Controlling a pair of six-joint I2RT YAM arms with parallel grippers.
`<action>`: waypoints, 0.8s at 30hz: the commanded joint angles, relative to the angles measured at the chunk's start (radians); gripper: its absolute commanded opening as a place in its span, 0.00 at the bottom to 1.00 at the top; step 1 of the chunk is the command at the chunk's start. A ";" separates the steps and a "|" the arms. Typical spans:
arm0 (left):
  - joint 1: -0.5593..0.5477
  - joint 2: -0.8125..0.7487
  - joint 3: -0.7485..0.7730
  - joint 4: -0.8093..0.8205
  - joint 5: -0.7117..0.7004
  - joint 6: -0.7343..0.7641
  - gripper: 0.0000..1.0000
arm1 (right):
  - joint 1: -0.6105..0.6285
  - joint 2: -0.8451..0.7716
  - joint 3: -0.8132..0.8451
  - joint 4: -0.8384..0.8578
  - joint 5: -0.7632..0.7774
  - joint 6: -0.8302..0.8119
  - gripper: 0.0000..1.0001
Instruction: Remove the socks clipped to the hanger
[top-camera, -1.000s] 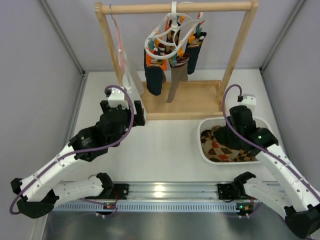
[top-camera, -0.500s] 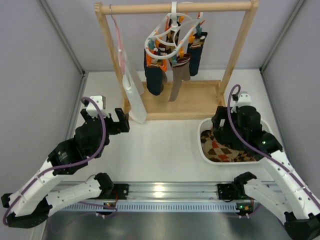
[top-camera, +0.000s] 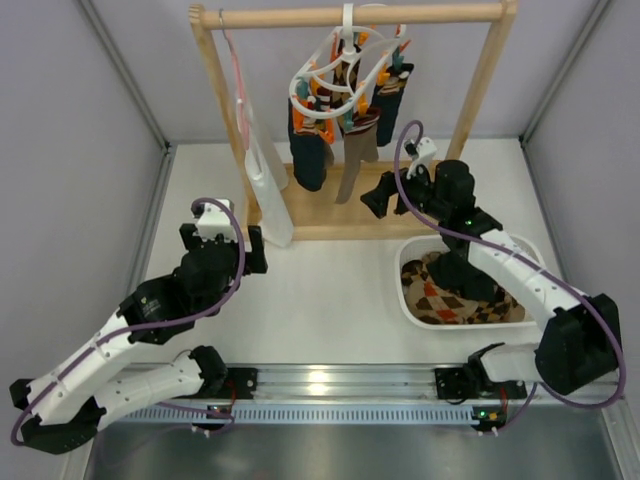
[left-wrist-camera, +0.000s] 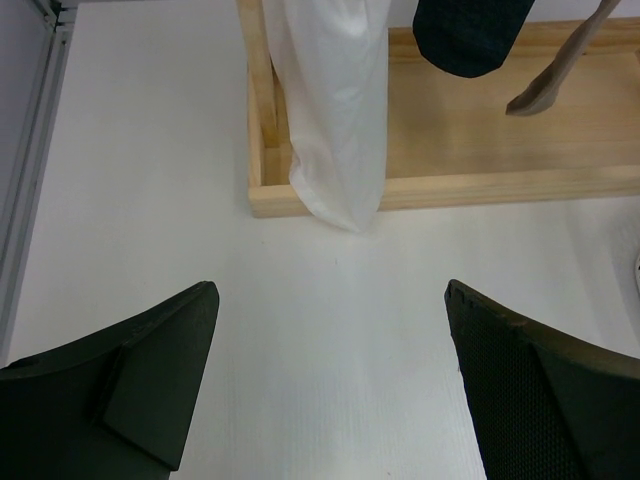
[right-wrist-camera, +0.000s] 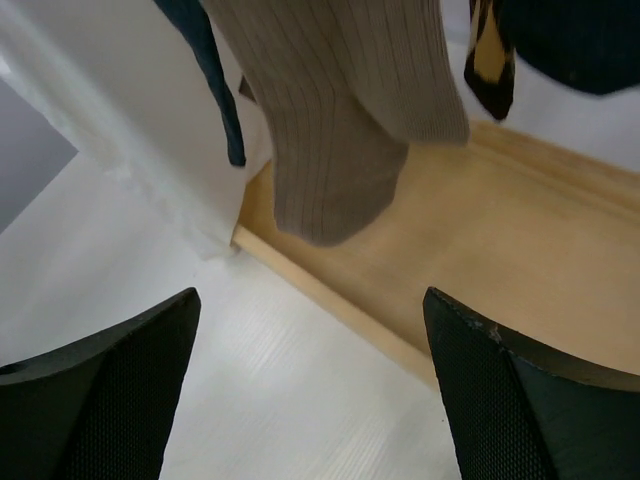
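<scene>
- right gripper (right-wrist-camera: 310, 370), wide and empty, has risen from the tray (top-camera: 403, 270) to just below the hanger (top-camera: 335, 75); taupe sock (right-wrist-camera: 340, 130) probably next
- left gripper (left-wrist-camera: 330, 330) wide, further off

The left tool (left-wrist-camera: 330, 292) points forward and down, the right tool forward and left, jaws spread wide.

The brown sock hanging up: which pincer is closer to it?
Right. The right pincer is just right of the brown sock; the left pincer is farther off, by the white cloth.
</scene>
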 joint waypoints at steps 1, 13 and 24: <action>0.000 0.000 -0.010 0.010 0.008 -0.010 0.98 | -0.011 0.064 0.138 0.148 -0.043 -0.105 0.89; 0.000 0.024 -0.012 0.013 0.040 -0.013 0.98 | -0.052 0.141 0.205 0.231 -0.069 -0.152 0.92; 0.000 0.052 -0.004 0.012 0.062 -0.012 0.98 | -0.143 0.371 0.458 0.068 -0.534 -0.291 0.88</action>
